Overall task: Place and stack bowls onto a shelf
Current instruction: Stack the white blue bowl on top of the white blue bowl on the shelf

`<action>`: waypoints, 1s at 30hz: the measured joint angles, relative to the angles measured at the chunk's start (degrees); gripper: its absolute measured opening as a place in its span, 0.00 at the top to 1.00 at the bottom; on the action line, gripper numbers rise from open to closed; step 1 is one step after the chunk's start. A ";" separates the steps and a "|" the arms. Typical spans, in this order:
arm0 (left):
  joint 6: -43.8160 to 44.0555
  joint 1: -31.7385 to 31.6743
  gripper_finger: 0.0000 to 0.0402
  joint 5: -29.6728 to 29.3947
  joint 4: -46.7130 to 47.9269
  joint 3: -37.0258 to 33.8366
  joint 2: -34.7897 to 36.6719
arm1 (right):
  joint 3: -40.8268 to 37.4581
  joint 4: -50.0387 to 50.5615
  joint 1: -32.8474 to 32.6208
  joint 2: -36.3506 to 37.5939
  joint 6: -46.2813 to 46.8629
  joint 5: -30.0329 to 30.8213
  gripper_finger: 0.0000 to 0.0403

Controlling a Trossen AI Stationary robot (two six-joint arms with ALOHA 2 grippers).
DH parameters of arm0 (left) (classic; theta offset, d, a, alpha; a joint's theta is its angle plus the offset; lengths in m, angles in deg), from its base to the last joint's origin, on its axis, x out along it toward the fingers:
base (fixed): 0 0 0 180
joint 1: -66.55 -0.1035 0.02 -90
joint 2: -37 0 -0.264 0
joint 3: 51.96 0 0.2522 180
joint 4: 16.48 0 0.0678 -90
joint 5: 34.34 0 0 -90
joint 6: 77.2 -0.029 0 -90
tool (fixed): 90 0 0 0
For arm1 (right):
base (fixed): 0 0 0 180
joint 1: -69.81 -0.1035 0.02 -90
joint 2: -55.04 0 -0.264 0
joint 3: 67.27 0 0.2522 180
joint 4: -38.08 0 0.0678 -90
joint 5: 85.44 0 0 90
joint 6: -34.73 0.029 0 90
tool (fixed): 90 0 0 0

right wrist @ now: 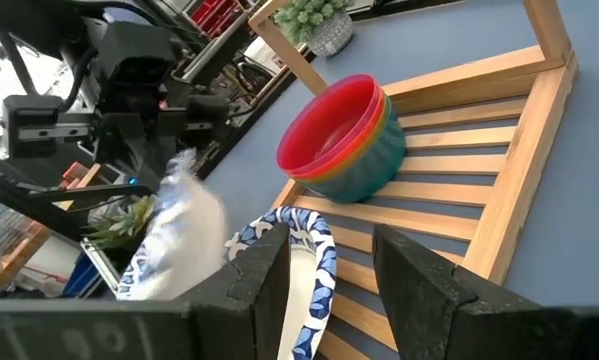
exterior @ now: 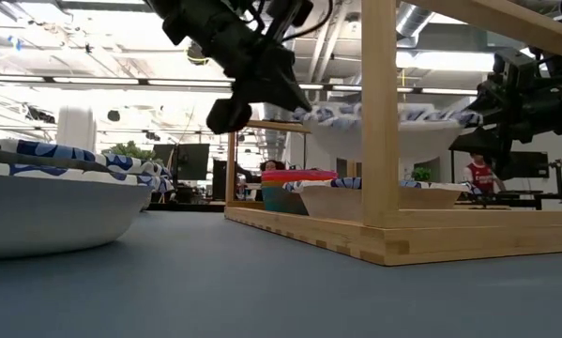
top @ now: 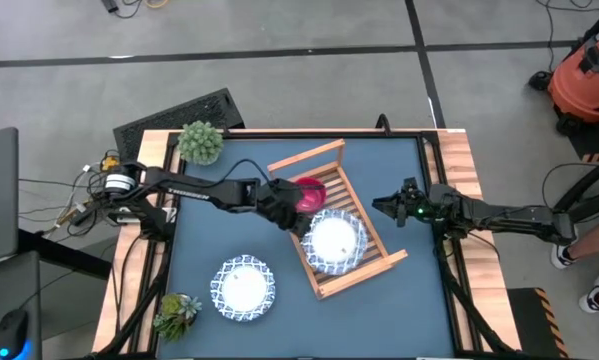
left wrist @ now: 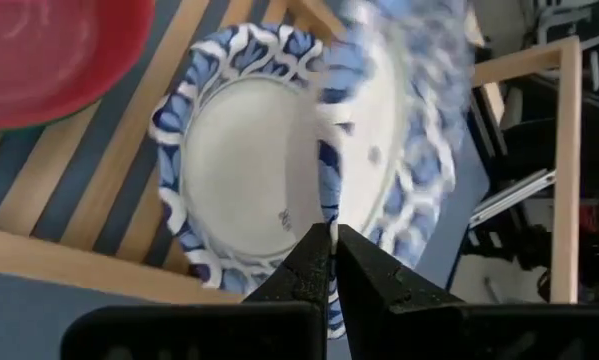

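The blue table (top: 209,240) carries the wooden shelf (top: 379,262), which lies slanted near the centre. At the shelf's 11 o'clock end sits the stack of small bowls (top: 310,193), red on top, with green and blue showing beneath it in the right wrist view. Toward its 5 o'clock end rests a white dish (top: 331,250) with a blue-patterned rim. A second dish (top: 336,232) hangs just above the first, and the low view shows it raised. The left pincer (top: 297,222) is clamped tight on that dish's rim at its 9 o'clock edge. A third patterned dish (top: 243,284) waits on the table at 7 o'clock from the shelf.

The step in hand looks like stacking dish on dish. The next move calls for lowering it level and centred, then letting go.

The right pincer (top: 384,207) waits just off the shelf's 3 o'clock side with its fingers parted and nothing in them.

No readable writing shows.
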 joint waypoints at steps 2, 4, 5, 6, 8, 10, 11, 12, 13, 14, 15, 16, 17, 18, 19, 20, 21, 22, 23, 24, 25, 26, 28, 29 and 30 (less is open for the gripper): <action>0.30 0.10 1.00 0.43 -1.32 0.00 -0.87 | 0.01 0.00 -0.01 -0.05 0.00 0.00 0.58; 0.51 0.20 1.00 0.54 -1.05 0.01 -1.16 | 0.00 -0.04 -0.01 0.00 0.01 0.04 0.58; 0.57 0.22 1.00 0.53 -0.98 -0.03 -1.16 | 0.00 -0.02 -0.01 -0.02 0.00 0.04 0.58; 0.56 0.26 1.00 0.43 -1.26 -0.03 -1.16 | 0.01 -0.03 -0.01 -0.03 0.01 0.04 0.58; 0.58 0.24 1.00 -0.10 -0.95 -0.01 -1.12 | -0.01 -0.04 -0.01 -0.03 0.02 0.04 0.58; 0.73 0.20 1.00 -0.07 -0.39 -0.01 -1.12 | 0.01 -0.02 -0.01 -0.03 -0.04 0.04 0.58; 1.05 0.17 1.00 -0.07 -0.31 -0.01 -1.12 | 0.00 -0.04 -0.01 -0.03 -0.04 0.05 0.58; 1.26 0.17 1.00 0.02 -0.34 -0.01 -1.12 | 0.01 -0.03 -0.01 -0.03 -0.10 0.06 0.58; 1.36 0.19 1.00 0.27 -0.33 -0.01 -1.12 | -0.01 -0.02 -0.01 -0.03 -0.29 0.07 0.58; 1.39 0.20 1.00 0.39 -0.20 -0.01 -1.12 | 0.01 -0.04 -0.01 -0.03 -0.32 0.07 0.58; 1.41 0.20 1.00 0.38 0.06 -0.01 -1.12 | 0.00 -0.04 0.00 -0.03 -0.41 0.07 0.58; 1.44 0.22 1.00 0.46 0.30 -0.01 -1.12 | 0.01 -0.04 -0.01 -0.03 -0.45 0.07 0.58; 1.46 0.24 1.00 0.57 0.33 -0.01 -1.12 | -0.01 -0.04 -0.01 -0.03 -0.46 0.09 0.58; 1.52 0.24 1.00 0.75 0.41 -0.01 -1.12 | 0.01 -0.04 -0.01 -0.03 -0.46 0.16 0.58; 1.54 0.22 1.00 0.94 0.59 -0.01 -1.12 | 0.01 -0.04 -0.01 -0.03 -0.48 0.26 0.58; 1.56 0.22 0.99 1.10 0.68 -0.01 -1.12 | 0.01 -0.04 -0.01 -0.03 -0.50 0.26 0.58; 1.63 0.22 0.98 1.19 0.70 -0.01 -1.12 | 0.01 -0.05 0.00 -0.03 -0.52 0.27 0.58; 1.63 0.22 0.97 1.05 0.70 -0.01 -1.12 | 0.00 -0.04 0.01 -0.03 -0.57 0.28 0.58; 1.62 0.22 0.96 0.69 0.72 -0.01 -1.12 | 0.00 -0.04 -0.01 -0.03 -0.65 0.28 0.58; 1.51 0.22 0.95 0.32 0.80 -0.01 -1.12 | 0.01 -0.06 -0.01 -0.03 -0.63 0.28 0.58; 1.47 0.19 0.94 0.11 0.98 -0.01 -1.12 | 0.01 -0.04 -0.01 -0.03 -0.66 0.28 0.58; 1.47 0.17 0.92 0.00 1.06 -0.01 -1.12 | -0.01 -0.04 -0.01 -0.03 -0.63 0.28 0.58; 1.47 0.20 0.88 -0.10 1.03 -0.01 -1.12 | 0.00 -0.04 0.00 -0.03 -0.63 0.30 0.58; 1.43 0.20 0.87 -0.28 1.03 -0.01 -1.10 | -0.01 -0.04 0.00 -0.03 -0.63 0.31 0.58; 1.24 0.18 0.85 -0.69 1.03 -0.01 -1.12 | -0.01 -0.05 -0.01 -0.03 -0.63 0.31 0.58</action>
